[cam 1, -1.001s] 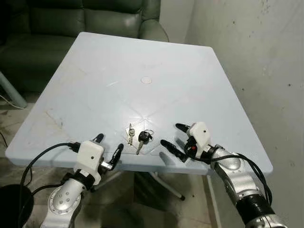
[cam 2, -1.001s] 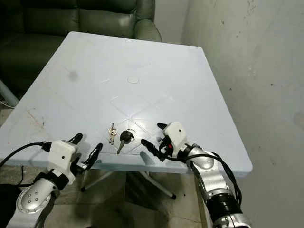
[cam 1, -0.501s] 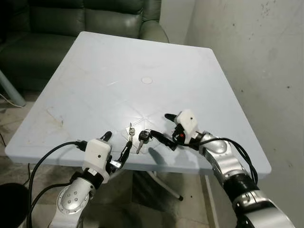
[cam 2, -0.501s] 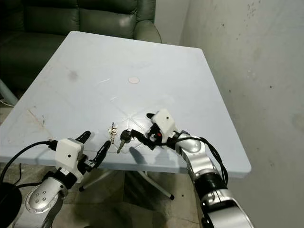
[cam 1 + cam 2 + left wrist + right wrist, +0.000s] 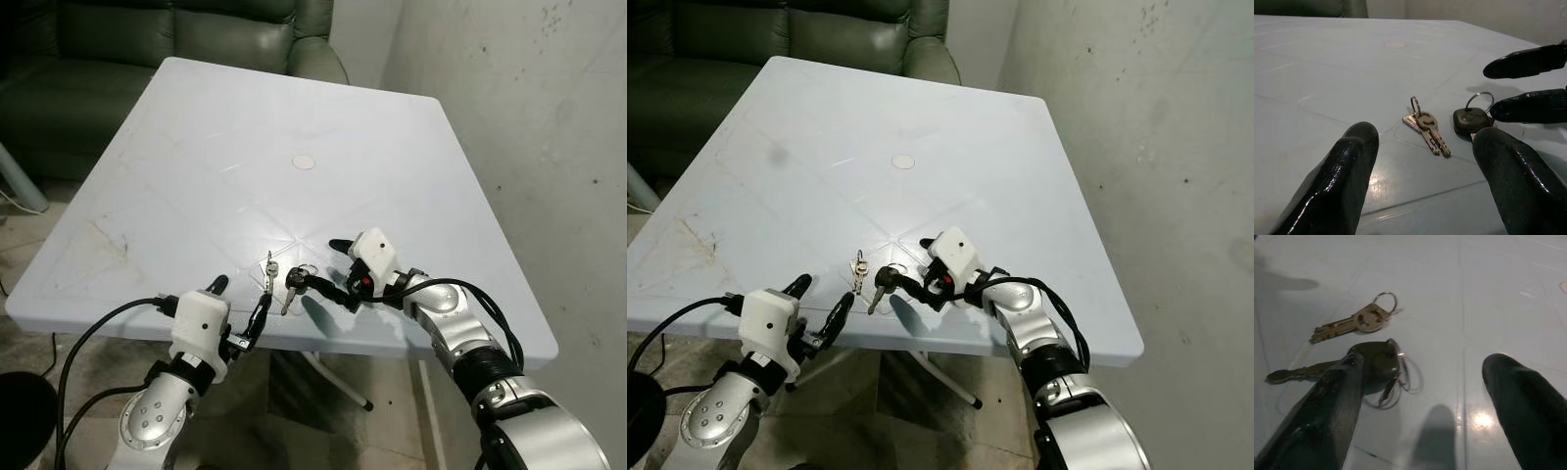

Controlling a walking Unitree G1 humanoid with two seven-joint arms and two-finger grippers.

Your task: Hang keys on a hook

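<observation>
Progress over the last second is all on your right side: the right gripper (image 5: pixel 328 266) has slid in from the table's near right edge toward the middle and now sits at the black-headed key (image 5: pixel 293 285), one finger (image 5: pixel 1327 406) touching the key head while the other stands well apart, so the fingers are spread and nothing is gripped yet. That key lies flat on the pale blue table (image 5: pixel 225 127), near its front edge, with its ring beside the finger; the small pair of brass keys (image 5: pixel 1426 126) on their own ring lies just beside it, not touching the gripper. Your left gripper (image 5: pixel 238 305) has also crept a little to the right at the table's near edge, fingers apart, pointed at the same keys but holding nothing. You are at the grasp step, I judge: closing now might pinch only the key head's edge, so the flat key could skid. No hook can be made out here.
</observation>
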